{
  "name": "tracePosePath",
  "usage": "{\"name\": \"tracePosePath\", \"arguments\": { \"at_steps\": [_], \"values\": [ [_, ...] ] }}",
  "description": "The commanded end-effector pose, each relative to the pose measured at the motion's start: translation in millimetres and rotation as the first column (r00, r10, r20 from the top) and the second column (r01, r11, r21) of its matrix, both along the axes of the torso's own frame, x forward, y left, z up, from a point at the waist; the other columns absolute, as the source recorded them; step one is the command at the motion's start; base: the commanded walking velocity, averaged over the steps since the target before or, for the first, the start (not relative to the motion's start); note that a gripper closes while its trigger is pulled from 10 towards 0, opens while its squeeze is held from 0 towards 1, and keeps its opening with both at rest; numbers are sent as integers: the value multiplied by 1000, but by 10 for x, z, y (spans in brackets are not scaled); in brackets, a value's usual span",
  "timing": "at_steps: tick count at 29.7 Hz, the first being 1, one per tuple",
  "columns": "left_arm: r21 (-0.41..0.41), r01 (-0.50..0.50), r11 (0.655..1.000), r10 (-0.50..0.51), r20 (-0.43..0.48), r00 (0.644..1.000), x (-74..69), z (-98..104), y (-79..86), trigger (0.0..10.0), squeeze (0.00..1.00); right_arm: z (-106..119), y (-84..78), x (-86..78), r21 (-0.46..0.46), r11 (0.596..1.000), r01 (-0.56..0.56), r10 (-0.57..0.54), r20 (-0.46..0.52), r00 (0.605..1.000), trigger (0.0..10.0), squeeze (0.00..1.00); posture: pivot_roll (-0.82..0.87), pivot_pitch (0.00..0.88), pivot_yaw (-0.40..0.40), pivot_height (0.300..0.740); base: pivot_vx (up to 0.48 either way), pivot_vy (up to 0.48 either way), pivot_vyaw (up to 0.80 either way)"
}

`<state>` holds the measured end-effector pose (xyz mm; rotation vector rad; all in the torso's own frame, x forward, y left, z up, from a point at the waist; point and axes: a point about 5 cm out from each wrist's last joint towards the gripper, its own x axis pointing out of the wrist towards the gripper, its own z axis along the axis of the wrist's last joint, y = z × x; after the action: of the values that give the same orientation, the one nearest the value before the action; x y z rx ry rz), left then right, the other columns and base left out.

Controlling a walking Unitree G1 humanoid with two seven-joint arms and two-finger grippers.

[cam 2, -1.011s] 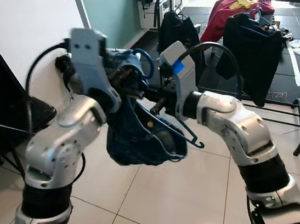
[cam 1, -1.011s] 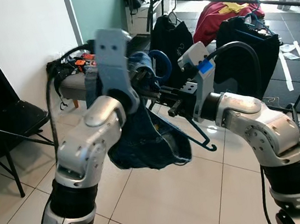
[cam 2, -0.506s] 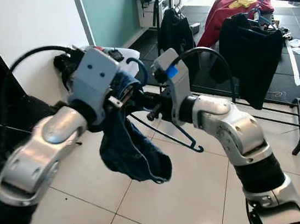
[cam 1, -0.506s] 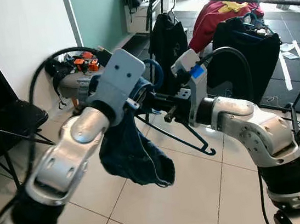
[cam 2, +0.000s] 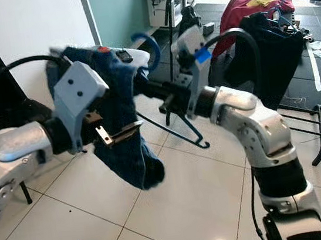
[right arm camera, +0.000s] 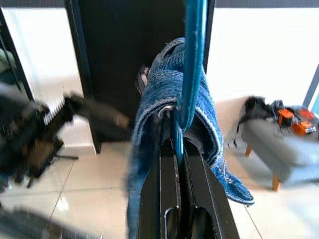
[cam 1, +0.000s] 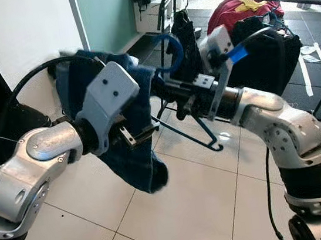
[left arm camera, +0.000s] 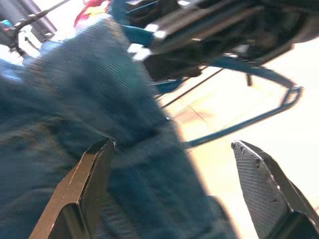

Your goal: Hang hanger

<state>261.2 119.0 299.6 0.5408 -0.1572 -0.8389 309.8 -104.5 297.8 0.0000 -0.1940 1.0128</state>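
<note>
Right gripper (right arm camera: pixel 177 149) at frame centre, my fingers clamped tight on the blue hanger (cam 1: pixel 200 132); left gripper (left arm camera: pixel 179 189) spread wide beside the denim garment (cam 1: pixel 132 153)

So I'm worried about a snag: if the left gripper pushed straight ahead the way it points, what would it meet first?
Most likely the blue denim garment on the blue hanger: it lies between the open left gripper fingers already. Depth is unclear.
</note>
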Motion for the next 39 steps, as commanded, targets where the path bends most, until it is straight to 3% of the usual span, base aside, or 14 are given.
{"name": "tracePosePath", "arguments": {
  "at_steps": [1, 2, 4, 5, 10, 11, 13, 17, 21, 23, 25, 27, 32, 39],
  "values": [
    [27, 73, 997, -73, -13, 997, -87, -39, -94, 10000, 996, 156, -25, -10, 65, 998, -17, 13, 66, 998, 10000, 0, -50, 7, -29, 740, 0, 0, 0],
    [-2, 96, 995, -96, 9, 995, -110, -1, -145, 10000, 302, 168, -30, 5, 81, 997, -19, 13, 67, 998, 10000, 0, -51, 5, -30, 740, 0, 0, 0],
    [-2, 96, 995, -96, 9, 995, -110, -1, -145, 10000, 302, 168, -30, 5, 81, 997, -19, 13, 67, 998, 10000, 0, -51, 5, -30, 740, 0, 0, 0],
    [-53, 108, 993, -107, 37, 994, -117, 89, -154, 10000, 0, 168, -37, 16, 86, 996, -24, 18, 69, 997, 10000, 0, -50, 4, -30, 740, 0, 0, 0],
    [-162, 104, 981, -86, 115, 990, -110, 373, -8, 10000, 0, 118, -76, 6, 56, 997, -59, 55, 67, 996, 10000, 0, -49, 2, -27, 740, 0, 0, 0],
    [-204, 93, 975, -60, 164, 985, -119, 591, 193, 10000, 0, 37, -156, -24, -6, 995, -99, 99, 62, 993, 10000, 0, -43, 2, -27, 740, 0, 0, 0],
    [-204, 93, 975, -60, 164, 985, -119, 591, 193, 10000, 0, 37, -156, -24, -6, 995, -99, 99, 62, 993, 10000, 0, -43, 2, -27, 740, 0, 0, 0],
    [-205, 80, 976, -30, 238, 971, -201, 936, 581, 10000, 0, -80, -349, -127, -103, 972, -210, 214, 32, 976, 10000, 0, -35, 4, -21, 740, 0, 0, 0],
    [-46, 63, 997, -49, 252, 966, -254, 1066, 781, 10000, 0, -103, -476, -251, -160, 931, -327, 333, 11, 943, 10000, 0, -31, 3, -18, 740, 0, 0, 0],
    [-46, 63, 997, -49, 252, 966, -254, 1066, 781, 10000, 0, -103, -476, -251, -160, 931, -327, 333, 11, 943, 10000, 0, -31, 3, -18, 740, 0, 0, 0],
    [153, 74, 985, -103, 193, 976, -216, 977, 778, 10000, 0, -109, -453, -325, -197, 891, -408, 416, 1, 909, 10000, 0, -25, 0, -15, 740, 0, 0, 0],
    [153, 74, 985, -103, 193, 976, -216, 977, 778, 10000, 0, -109, -453, -325, -197, 891, -408, 416, 1, 909, 10000, 0, -25, 0, -15, 740, 0, 0, 0],
    [397, 256, 881, -271, -18, 962, -173, 597, 571, 10000, 0, -98, -200, -394, -247, 809, -533, 553, 14, 833, 10000, 0, -20, 0, -5, 740, 0, 0, 0],
    [427, 354, 832, -335, -122, 934, -183, 518, 536, 10000, 0, -99, -136, -361, -284, 788, -546, 576, 25, 817, 10000, 0, -22, 0, -3, 740, 0, 0, 0]
  ]
}}
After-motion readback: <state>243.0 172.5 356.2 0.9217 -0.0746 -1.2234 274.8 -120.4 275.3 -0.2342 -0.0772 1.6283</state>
